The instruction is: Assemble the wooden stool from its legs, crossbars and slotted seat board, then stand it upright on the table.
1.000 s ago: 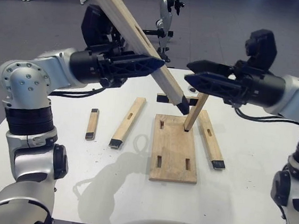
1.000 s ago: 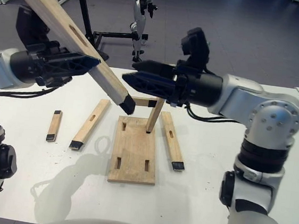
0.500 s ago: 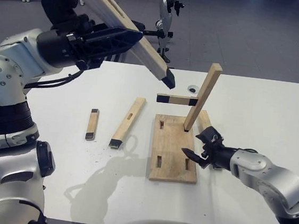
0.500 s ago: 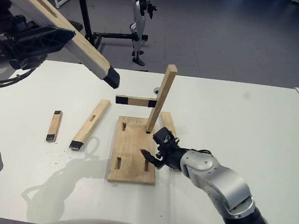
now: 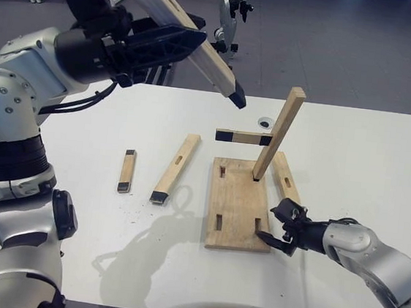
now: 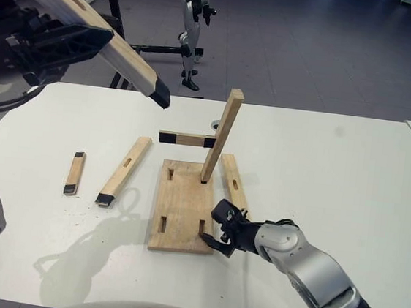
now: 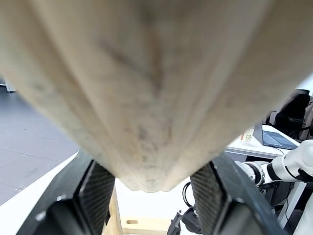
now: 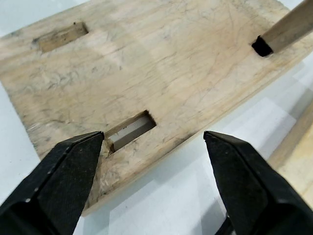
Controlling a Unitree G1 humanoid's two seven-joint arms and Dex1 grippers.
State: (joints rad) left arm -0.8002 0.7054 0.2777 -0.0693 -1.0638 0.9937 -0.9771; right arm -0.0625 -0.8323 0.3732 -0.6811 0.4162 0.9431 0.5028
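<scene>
Right gripper's (image 5: 275, 222) released fingers (image 8: 63, 171) straddle the pale four-slot wooden seat board's (image 5: 239, 202) corner slot (image 8: 131, 131), tabletop (image 8: 166, 200) showing through; left gripper (image 5: 184, 40) grasps a black-tipped wooden leg (image 5: 214, 70).

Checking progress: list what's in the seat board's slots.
One leg stands in the board's far right slot, a crossbar jutting from it. The other three slots are empty; the leg's buried end is hidden.

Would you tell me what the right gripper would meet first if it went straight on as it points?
Most likely the seat board: the open right gripper points at its near right edge, beside a slot, though its height is hard to judge.
</scene>
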